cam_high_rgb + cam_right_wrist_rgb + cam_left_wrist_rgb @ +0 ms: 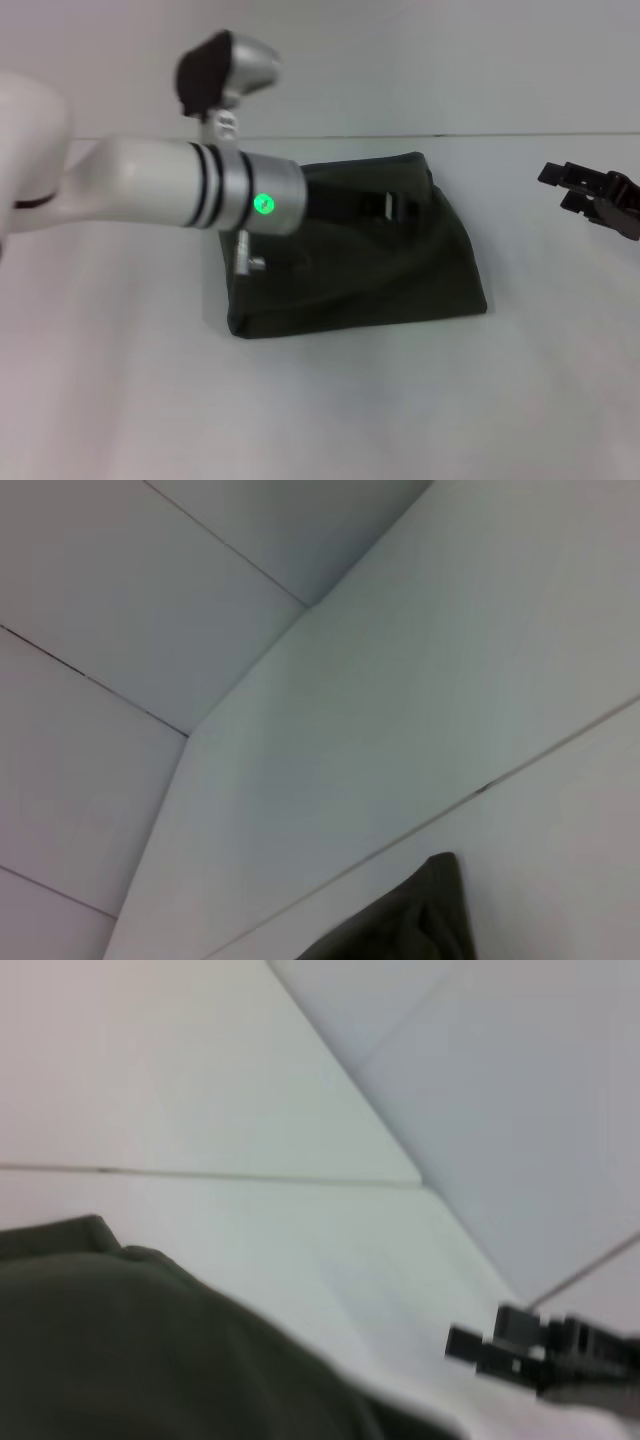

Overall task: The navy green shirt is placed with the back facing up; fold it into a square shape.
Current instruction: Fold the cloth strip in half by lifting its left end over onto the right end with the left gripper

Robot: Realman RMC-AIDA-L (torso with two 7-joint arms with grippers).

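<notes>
**Head view: left arm stretched over a folded shirt**

Head view shows a white table (120,400) as the largest thing, running up to a pale wall behind. Next in size is the left arm (150,185), a thick white tube with a silver cuff, black rings and a green light, reaching in from the left edge and lying almost level across the middle of the scene. A dark camera pod sits on top of its wrist.

The shirt (380,270) lies at the table's centre, folded into a compact, roughly square, dark olive bundle with its plain side up. Its far edge is close to the seam line across the table. Soft ridges run across the top layer.

The left gripper (385,207) points over the far half of the shirt, its dark fingers well above the dark cloth. The claw is nearly shut, but I cannot tell whether it has hold of any fabric.

The right gripper (600,198) hangs at the right edge, well apart from the shirt, black against the white. Its two fingers stand parted with nothing between them.

The left wrist view shows the shirt close below and the right gripper (545,1350) farther off. The right wrist view catches only one shirt corner (420,920).
</notes>
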